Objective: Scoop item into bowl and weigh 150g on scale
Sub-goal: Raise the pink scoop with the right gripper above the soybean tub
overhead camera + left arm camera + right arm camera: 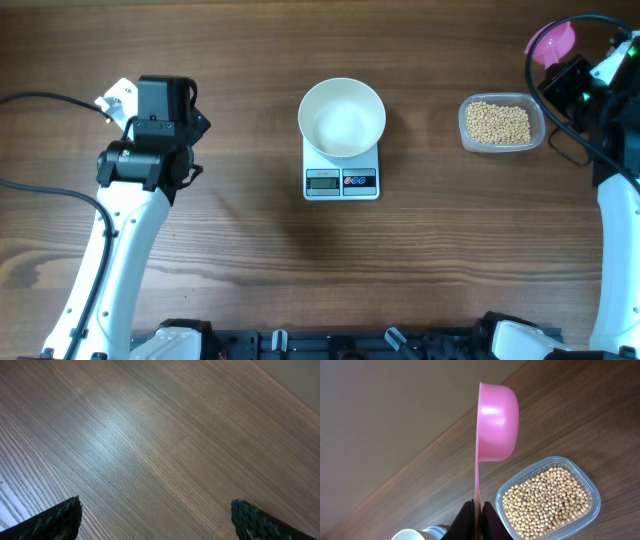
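Observation:
The white bowl (342, 125) stands on the white scale (341, 181) at the table's middle, and its inside looks bare. Beige beans (499, 123) fill a clear plastic tub (465, 108) to the right of it. My right gripper (563, 65) hangs behind the tub, shut on the thin handle of a pink scoop (553, 42). In the right wrist view the scoop (496, 422) stands on edge above the gripper (478, 510), beside the beans (545, 500); the bowl's rim (412, 535) shows at the bottom. My left gripper (155, 510) is open over bare wood at the far left (165, 95).
Black cables trail from both arms along the left and right table edges. The arm bases sit at the near edge. The brown wooden table ends just behind the scoop, where a plain beige surface begins.

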### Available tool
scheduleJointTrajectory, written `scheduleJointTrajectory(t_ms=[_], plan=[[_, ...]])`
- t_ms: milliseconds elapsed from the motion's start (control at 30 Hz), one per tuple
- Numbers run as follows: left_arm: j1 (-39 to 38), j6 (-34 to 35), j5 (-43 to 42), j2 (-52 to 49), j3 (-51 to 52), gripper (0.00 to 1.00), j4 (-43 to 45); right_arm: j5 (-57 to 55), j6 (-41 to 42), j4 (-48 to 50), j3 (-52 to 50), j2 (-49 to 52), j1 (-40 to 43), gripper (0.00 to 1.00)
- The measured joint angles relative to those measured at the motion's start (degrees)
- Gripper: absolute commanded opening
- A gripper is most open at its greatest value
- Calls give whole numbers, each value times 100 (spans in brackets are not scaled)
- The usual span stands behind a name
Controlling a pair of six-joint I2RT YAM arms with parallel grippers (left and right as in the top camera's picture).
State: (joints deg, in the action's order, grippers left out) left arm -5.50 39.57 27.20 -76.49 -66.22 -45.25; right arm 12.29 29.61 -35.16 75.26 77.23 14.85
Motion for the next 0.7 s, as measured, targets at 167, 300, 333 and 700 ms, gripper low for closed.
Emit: scheduleJointTrajectory(t_ms=[167,300,333,700], plan=[[0,0,0,0,0,100,0,157,0,-96,0,0,0,4],[0,-2,0,0,0,100,0,319,13,-210,0,0,0,4],[0,0,0,0,0,100,2,382,17,-221,0,0,0,4],[0,0,0,0,0,100,0,868,20,-229,0,0,-2,4]])
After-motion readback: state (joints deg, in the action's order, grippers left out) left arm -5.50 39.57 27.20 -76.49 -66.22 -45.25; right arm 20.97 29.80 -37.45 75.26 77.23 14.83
